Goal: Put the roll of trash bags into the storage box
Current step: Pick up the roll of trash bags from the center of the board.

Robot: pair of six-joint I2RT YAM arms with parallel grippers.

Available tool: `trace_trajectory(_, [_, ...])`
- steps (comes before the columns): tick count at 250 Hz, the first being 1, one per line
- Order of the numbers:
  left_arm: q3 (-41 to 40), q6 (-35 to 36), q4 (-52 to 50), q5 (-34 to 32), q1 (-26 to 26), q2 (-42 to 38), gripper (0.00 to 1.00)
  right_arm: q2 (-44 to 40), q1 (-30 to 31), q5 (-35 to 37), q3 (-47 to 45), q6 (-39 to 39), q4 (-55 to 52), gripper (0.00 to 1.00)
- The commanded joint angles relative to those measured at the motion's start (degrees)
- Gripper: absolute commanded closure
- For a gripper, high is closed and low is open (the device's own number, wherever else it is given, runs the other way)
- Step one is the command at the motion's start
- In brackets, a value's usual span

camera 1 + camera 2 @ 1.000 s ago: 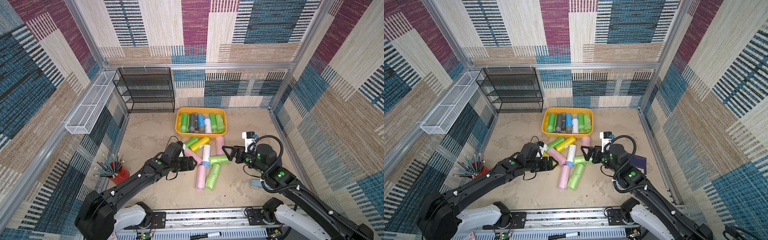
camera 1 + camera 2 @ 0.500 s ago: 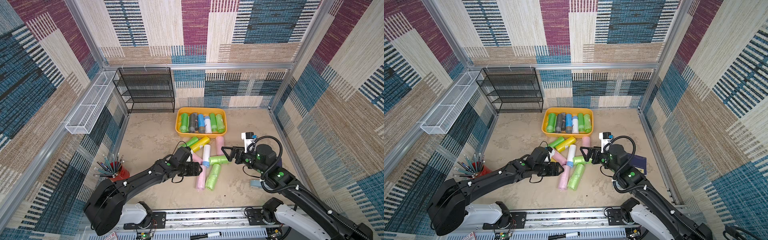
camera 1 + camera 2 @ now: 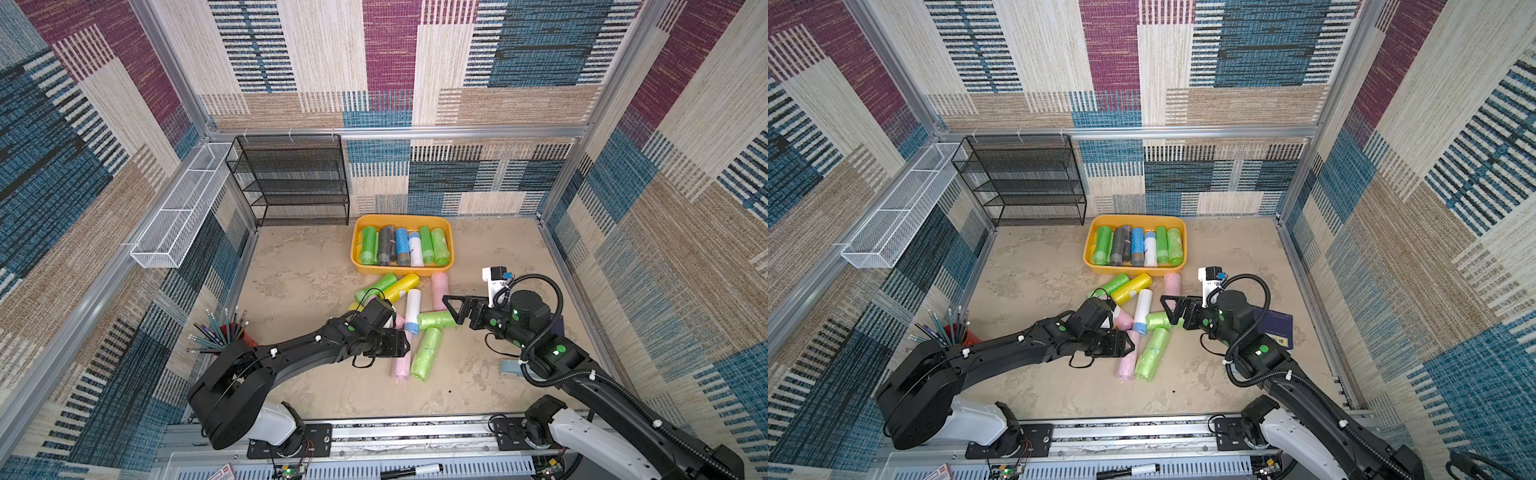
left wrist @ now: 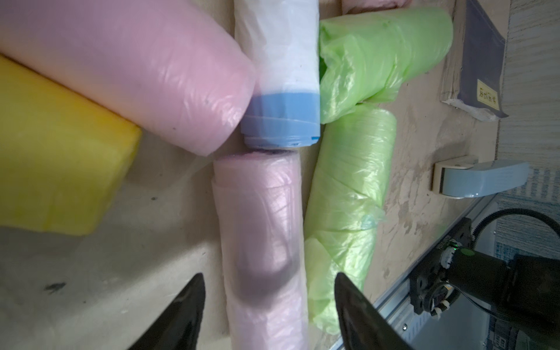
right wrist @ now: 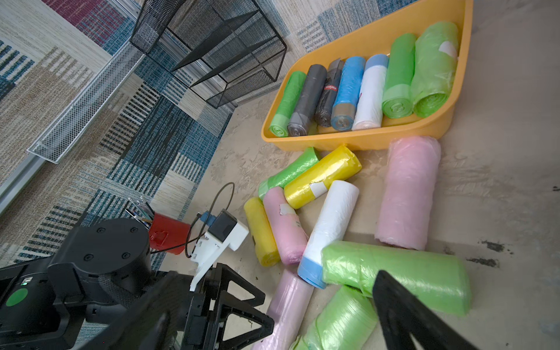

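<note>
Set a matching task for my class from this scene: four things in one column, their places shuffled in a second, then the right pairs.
1 grey roll
2 pale pink roll
3 pencils
4 black rack

A in the red cup
B between the fingers of the left hand
C in the box
D against the back wall

Pairs: 1-C, 2-B, 3-A, 4-D

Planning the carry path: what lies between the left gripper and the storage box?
Between left gripper and storage box lie loose rolls: the blue-ended white roll, a yellow roll and a green roll, in both top views.
</note>
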Motion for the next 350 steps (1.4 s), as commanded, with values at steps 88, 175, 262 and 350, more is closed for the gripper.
trace_trajectory(88, [3.58, 1.52, -3.68, -4.83, -3.26, 4.8, 0.42, 1.16, 0.01, 0.24, -0.34, 0.89, 2.33, 0.01])
trace_trajectory(175, [5.95, 2.38, -7.25, -8.77, -4.33, 7.06, 0.47, 1.71, 0.09, 0.49, -0.43, 0.85, 2.35, 0.01])
trace_trajectory(262, [6.92, 2.29, -7.55, -9.47, -5.09, 9.83, 0.49, 2.49, 0.09, 0.33, -0.37, 0.83, 2.48, 0.01])
trace_trajectory(350, [7.62, 1.85, -8.58, -10.81, -5.53, 7.39, 0.56, 2.46, 0.09, 0.17, -1.04, 1.47, 2.7, 0.01])
